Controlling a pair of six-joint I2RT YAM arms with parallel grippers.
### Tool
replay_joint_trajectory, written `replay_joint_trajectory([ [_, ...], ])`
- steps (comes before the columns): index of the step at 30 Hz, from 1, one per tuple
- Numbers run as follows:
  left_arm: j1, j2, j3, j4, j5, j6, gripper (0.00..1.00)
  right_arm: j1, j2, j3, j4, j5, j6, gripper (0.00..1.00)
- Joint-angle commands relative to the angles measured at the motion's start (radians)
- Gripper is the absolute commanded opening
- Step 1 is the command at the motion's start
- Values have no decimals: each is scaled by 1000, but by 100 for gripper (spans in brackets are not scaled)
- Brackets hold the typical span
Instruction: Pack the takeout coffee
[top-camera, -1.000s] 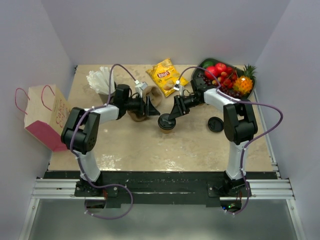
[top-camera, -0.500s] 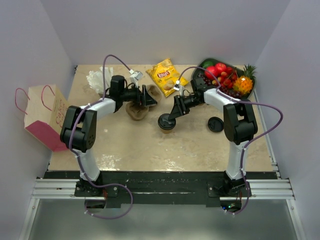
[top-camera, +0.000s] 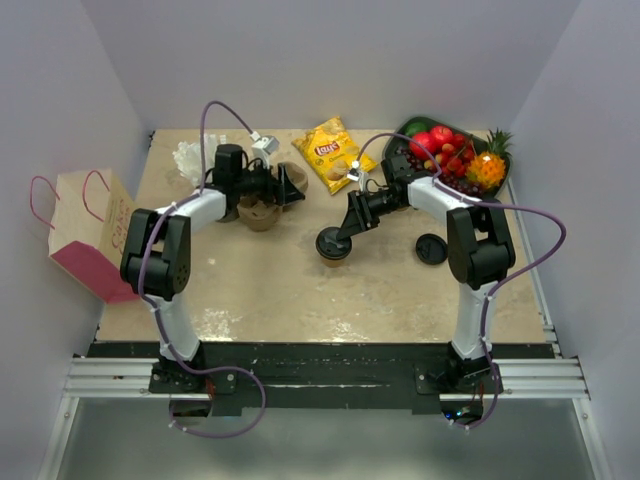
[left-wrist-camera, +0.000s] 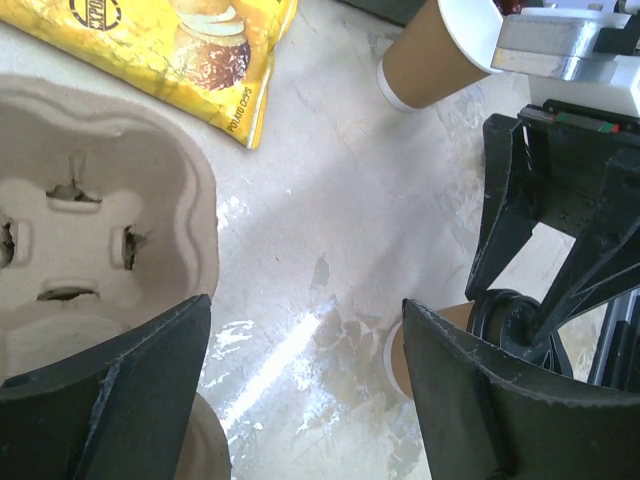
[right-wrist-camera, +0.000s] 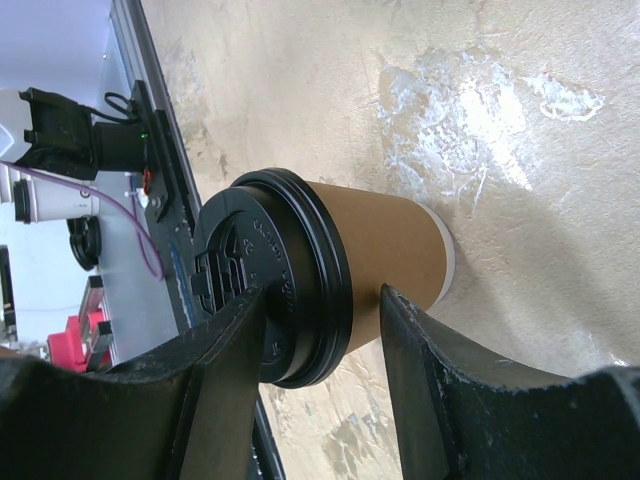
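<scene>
Your left pincer (left-wrist-camera: 303, 305) had swung toward the back edge of the counter (top-camera: 300, 290) since a second before. Its jaws were wide and empty, one finger over the pulp carrier (left-wrist-camera: 90, 200), which had shifted back with it. Your right pincer (right-wrist-camera: 322, 290) stayed clamped on the takeout coffee (right-wrist-camera: 385, 250), upright near the counter's middle. A chip bag (top-camera: 333, 152) and a lidless cup (left-wrist-camera: 425, 55) lay beyond.

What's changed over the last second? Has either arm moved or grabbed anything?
The left gripper swung toward the back-left of the table, jaws open. The cup carrier slid that way with it, apparently dragged rather than clamped. The right gripper stayed shut on the lidded cup, which has not moved. Chip bag, fruit tray, loose lid and paper bag are unchanged.
</scene>
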Motion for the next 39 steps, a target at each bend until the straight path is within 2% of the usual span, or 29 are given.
replay_joint_trajectory([
  [1, 2, 9, 43, 28, 39, 1, 81, 3, -10, -4, -4, 47, -22, 51],
  [6, -33, -52, 22, 30, 93, -14, 83, 2, -17, -11, 1, 47, -17, 51],
  [9, -79, -125, -18, 31, 64, -36, 85, 0, -19, -13, 9, 39, 0, 52],
  [14, -119, -217, -194, 125, 7, -272, 88, 2, -10, -25, 45, -2, 52, 53],
  [18, -142, -257, -303, 188, 17, -355, 88, 2, -5, -24, 55, -19, 63, 53],
  [22, -149, -248, -391, 272, 43, -401, 88, -1, -2, -31, 58, -33, 67, 53],
  [32, -149, -112, -438, 527, 128, -614, 86, -1, 13, -54, 53, -27, 44, 53],
  [36, -150, -64, -437, 530, 116, -610, 84, 0, 16, -51, 53, -22, 43, 53],
  [39, -149, -40, -432, 444, 78, -567, 84, 0, 29, -43, 56, -27, 49, 53],
])
